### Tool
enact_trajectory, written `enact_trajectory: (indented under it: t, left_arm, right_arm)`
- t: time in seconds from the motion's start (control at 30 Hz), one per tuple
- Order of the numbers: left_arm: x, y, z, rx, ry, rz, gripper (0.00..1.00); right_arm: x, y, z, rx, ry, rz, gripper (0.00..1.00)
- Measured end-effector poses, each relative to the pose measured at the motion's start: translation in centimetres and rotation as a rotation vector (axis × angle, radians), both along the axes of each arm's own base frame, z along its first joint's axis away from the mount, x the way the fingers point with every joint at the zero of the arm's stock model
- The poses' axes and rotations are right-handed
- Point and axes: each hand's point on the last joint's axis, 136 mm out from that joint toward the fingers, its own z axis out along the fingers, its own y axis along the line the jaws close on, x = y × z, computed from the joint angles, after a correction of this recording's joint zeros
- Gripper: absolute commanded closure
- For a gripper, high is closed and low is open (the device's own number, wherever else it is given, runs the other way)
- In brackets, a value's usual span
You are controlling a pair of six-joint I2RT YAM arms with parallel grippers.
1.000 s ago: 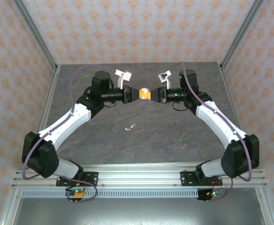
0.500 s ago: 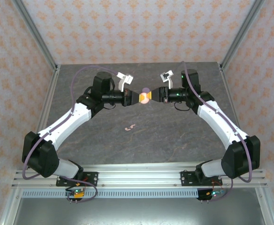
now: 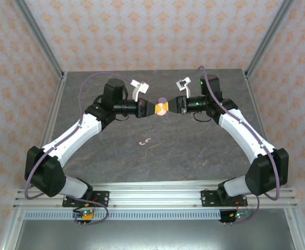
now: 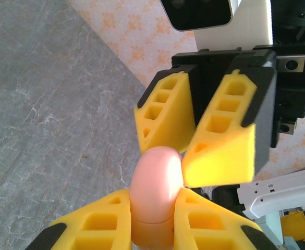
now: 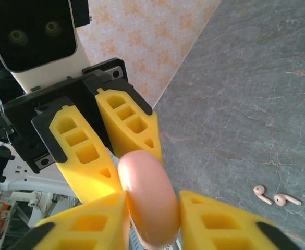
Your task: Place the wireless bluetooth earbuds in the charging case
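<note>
No insertion done: left end effector [image 3: 155, 108] and right end effector [image 3: 168, 107] both pinch the closed case [image 3: 162, 106] aloft, two pink earbuds [image 3: 145, 140] loose on the worktop [image 3: 204, 151] at its 7 o'clock.

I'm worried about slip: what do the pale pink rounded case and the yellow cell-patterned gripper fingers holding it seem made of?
The pale pink rounded case looks like hard plastic with a smooth satin finish: soft highlights and a thin seam line. The yellow gripper fingers look matte, with moulded hollow rectangular cells; probably printed plastic or firm rubber, but the look leaves that open.
</note>
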Motion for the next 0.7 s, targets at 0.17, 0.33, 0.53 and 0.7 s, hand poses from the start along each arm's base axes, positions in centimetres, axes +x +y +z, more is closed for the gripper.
enact_trajectory:
  t: [0.17, 0.33, 0.53, 0.7]
  left_arm:
    - [0.03, 0.17, -0.19, 0.005, 0.010, 0.004, 0.82]
    - [0.01, 0.15, -0.15, 0.004, 0.010, 0.003, 0.68]
    - [-0.21, -0.13, -0.09, 0.002, 0.007, -0.006, 0.58]
    - [-0.33, -0.26, -0.08, 0.002, 0.007, -0.010, 0.57]
  right_arm:
    - [0.06, -0.03, -0.22, -0.005, 0.010, -0.001, 0.84]
    - [0.06, -0.01, -0.20, -0.005, 0.010, -0.001, 0.84]
    - [-0.07, 0.17, -0.17, -0.003, 0.015, 0.003, 0.84]
    - [-0.08, 0.20, -0.16, -0.003, 0.015, 0.003, 0.84]
